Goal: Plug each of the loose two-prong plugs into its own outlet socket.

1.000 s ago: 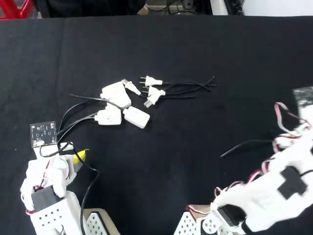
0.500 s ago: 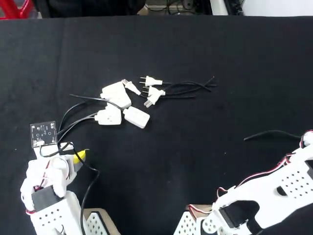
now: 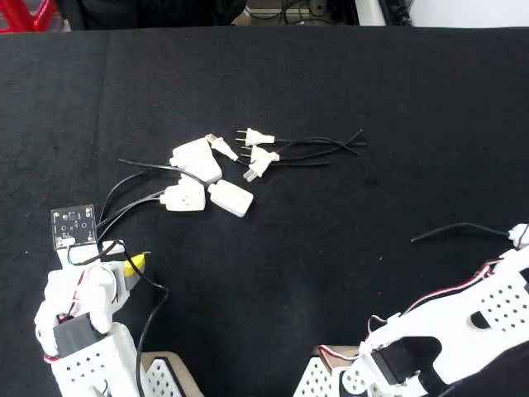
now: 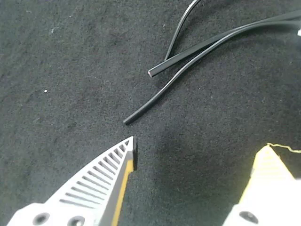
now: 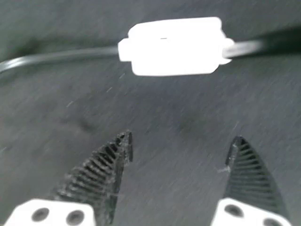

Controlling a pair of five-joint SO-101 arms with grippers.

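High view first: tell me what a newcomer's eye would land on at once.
The heap of white plugs and sockets, bright against the black table, lies left of its middle. The left arm and right arm stand white at the near corners, and in the right wrist view the open right gripper hangs just short of a white block on a cord.

Bright even light, faint shadows, white glare

The white block [image 5: 174, 45] before the right wrist camera is blurred, its details untellable; from above, slots on the outlet sockets [image 3: 198, 178] are too small to see; the right arm [image 3: 463, 331], at the right edge of the table [image 3: 372, 99], is cut off by the picture.
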